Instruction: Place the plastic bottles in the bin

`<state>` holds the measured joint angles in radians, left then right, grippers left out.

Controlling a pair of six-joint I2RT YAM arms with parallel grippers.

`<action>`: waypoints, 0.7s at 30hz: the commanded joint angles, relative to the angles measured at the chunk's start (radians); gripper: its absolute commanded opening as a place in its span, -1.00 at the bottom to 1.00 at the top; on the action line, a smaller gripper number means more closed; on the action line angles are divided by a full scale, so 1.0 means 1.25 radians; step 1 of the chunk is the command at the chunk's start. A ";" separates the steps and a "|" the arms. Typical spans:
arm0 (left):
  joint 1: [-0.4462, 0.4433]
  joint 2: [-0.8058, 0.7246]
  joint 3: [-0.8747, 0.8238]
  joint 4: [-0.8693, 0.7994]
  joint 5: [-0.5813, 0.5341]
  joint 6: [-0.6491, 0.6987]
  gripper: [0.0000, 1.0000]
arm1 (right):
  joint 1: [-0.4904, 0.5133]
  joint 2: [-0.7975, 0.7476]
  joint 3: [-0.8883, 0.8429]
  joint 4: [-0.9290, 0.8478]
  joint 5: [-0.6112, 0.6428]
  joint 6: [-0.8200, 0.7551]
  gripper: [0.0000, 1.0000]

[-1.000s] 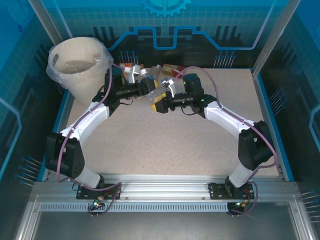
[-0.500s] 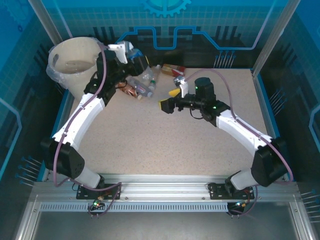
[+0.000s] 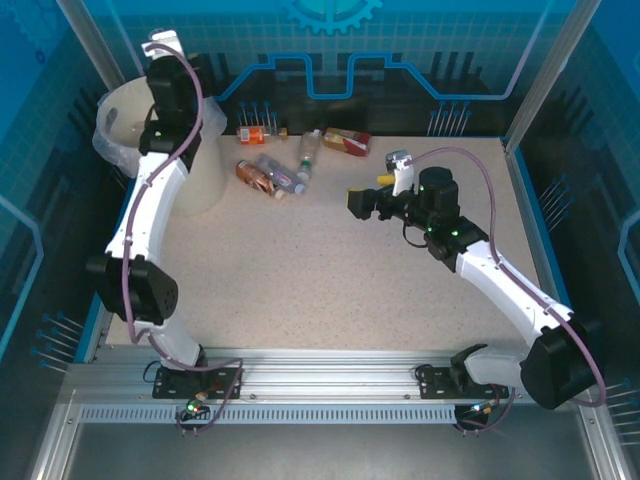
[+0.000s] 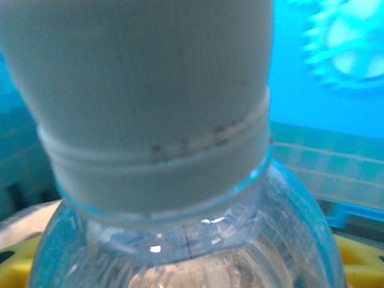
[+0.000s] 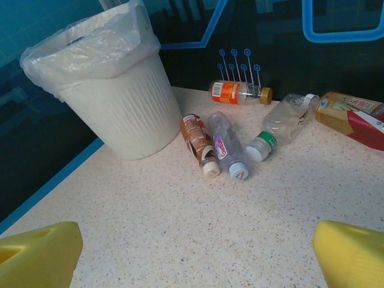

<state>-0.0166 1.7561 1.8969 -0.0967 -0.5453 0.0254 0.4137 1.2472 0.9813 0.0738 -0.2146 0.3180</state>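
A clear plastic bottle point(image 4: 192, 240) with a white cap sits right against the left wrist camera, between the yellow fingers point(image 4: 15, 264) of my left gripper point(image 4: 192, 267), which is shut on it. My left arm point(image 3: 165, 95) is raised over the cream bin point(image 3: 205, 180) at the back left. Several more bottles lie at the back of the table: an orange-labelled one point(image 5: 237, 92), a brown one point(image 5: 195, 135), a clear one point(image 5: 225, 144) and a green-banded one point(image 5: 282, 123), along with a red-and-gold carton. My right gripper point(image 3: 360, 201) hovers open and empty to their right.
The bin point(image 5: 120, 108) has a plastic bag folded over its rim and stands close to the brown bottle. The back wall runs just behind the bottles. Bare speckled tabletop point(image 3: 320, 280) spreads between the arms.
My right gripper opened, let go of the clear bottle and drew back to the right. My left arm swung up and left with that bottle to above the bin.
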 commanded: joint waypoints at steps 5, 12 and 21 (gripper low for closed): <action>0.112 0.123 0.136 -0.116 -0.090 0.025 0.17 | -0.009 -0.026 0.002 -0.017 0.020 -0.005 1.00; 0.188 0.221 0.231 -0.223 -0.095 -0.034 0.33 | -0.008 -0.031 0.009 -0.032 0.032 -0.005 1.00; 0.192 0.276 0.404 -0.369 -0.108 -0.079 0.87 | -0.010 -0.044 0.011 -0.042 0.062 -0.007 1.00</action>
<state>0.2279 2.1162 2.3333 -0.4850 -0.6590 -0.0326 0.4110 1.2160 0.9817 0.0330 -0.1627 0.3141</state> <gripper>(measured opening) 0.930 0.997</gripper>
